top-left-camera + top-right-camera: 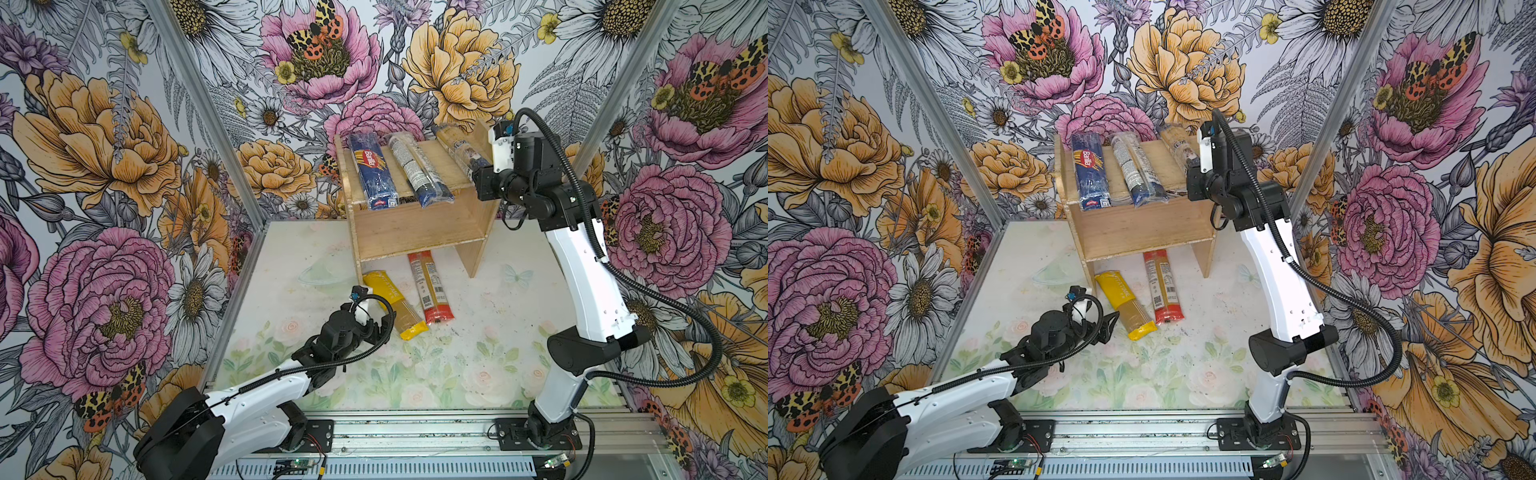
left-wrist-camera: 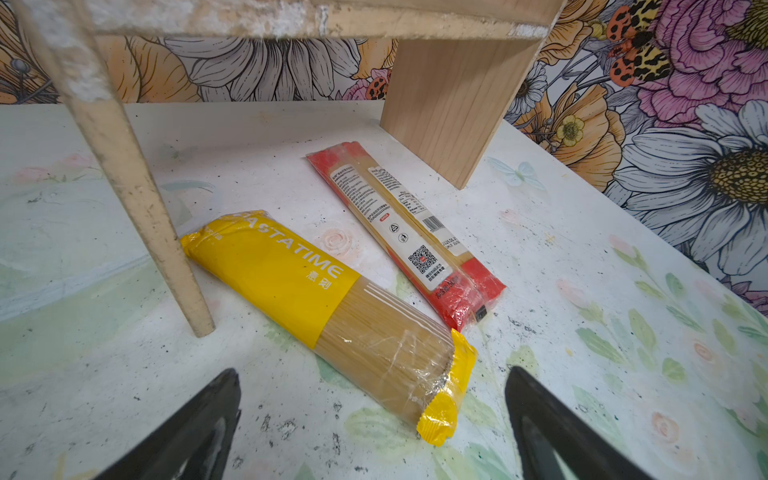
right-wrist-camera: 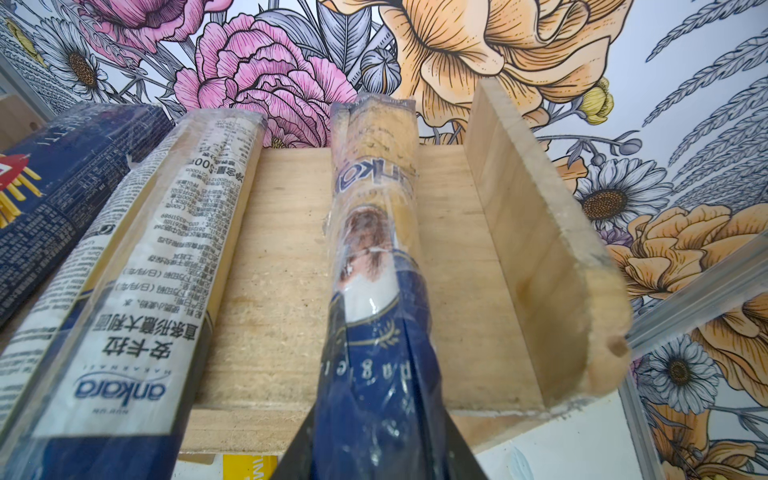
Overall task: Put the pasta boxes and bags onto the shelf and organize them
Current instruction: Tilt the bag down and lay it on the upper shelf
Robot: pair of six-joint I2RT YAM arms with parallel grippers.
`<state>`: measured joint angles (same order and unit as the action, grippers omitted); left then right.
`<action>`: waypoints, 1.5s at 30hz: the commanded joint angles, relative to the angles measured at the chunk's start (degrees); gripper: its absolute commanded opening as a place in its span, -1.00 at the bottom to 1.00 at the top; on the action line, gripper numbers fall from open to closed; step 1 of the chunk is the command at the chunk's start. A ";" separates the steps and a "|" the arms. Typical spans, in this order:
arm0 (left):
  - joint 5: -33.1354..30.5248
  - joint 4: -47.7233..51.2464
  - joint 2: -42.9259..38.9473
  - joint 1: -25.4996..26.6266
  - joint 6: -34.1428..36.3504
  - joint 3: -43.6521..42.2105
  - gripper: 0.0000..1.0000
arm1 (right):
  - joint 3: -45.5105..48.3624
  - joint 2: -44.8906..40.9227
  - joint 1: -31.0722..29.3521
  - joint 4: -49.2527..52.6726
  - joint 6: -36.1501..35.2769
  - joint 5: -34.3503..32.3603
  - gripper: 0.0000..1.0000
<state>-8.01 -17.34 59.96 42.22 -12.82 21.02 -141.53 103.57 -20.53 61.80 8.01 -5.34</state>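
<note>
The wooden shelf [image 1: 415, 232] [image 1: 1142, 232] stands at the back. Its top holds a dark blue Barilla pack [image 1: 372, 170] [image 3: 50, 199], a clear and blue white-label pack [image 1: 415, 170] [image 3: 145, 291] and a yellow-and-blue pack [image 1: 455, 149] [image 3: 374, 249]. My right gripper [image 1: 473, 174] [image 3: 382, 415] is opening around that last pack's blue near end. On the table in front lie a yellow-ended pack [image 1: 395, 303] [image 2: 316, 299] and a red-ended pack [image 1: 428, 291] [image 2: 411, 232]. My left gripper [image 1: 380, 328] [image 2: 372, 374] hangs open just short of the yellow-ended pack's near end, not touching it.
The shelf's right side panel [image 3: 540, 249] rises close beside the yellow-and-blue pack. Its two legs [image 2: 137, 199] [image 2: 449, 112] flank the packs on the table. Floral walls with metal posts [image 1: 208, 104] close in the sides and back; a metal rail [image 1: 415, 428] runs along the front.
</note>
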 commanded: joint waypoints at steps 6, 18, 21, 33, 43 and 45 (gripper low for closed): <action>-0.78 0.37 -1.25 0.50 0.93 0.21 0.98 | -0.02 -1.17 0.32 -6.79 -0.11 1.19 -0.26; -0.83 0.32 -1.42 0.54 0.83 0.01 0.98 | 0.81 -1.62 0.34 -6.78 -0.01 1.65 -0.23; -0.88 0.29 -1.47 0.52 0.83 0.05 0.98 | 1.09 -1.70 0.41 -6.83 -0.10 1.56 -0.22; -0.67 0.38 -1.55 0.50 0.61 0.06 0.98 | 2.66 -2.49 0.44 -6.78 -0.34 1.56 -0.01; -0.43 0.42 -1.60 0.48 0.60 0.33 0.97 | 3.16 -2.93 0.54 -6.86 -0.28 1.77 0.01; -0.34 0.39 -1.57 0.50 0.60 0.39 0.98 | 3.11 -3.08 0.61 -6.87 -0.28 1.74 0.01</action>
<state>-8.08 -17.17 59.22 42.22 -12.84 20.99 -138.37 102.45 -20.25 57.23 7.86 -4.27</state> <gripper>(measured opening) 0.988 0.506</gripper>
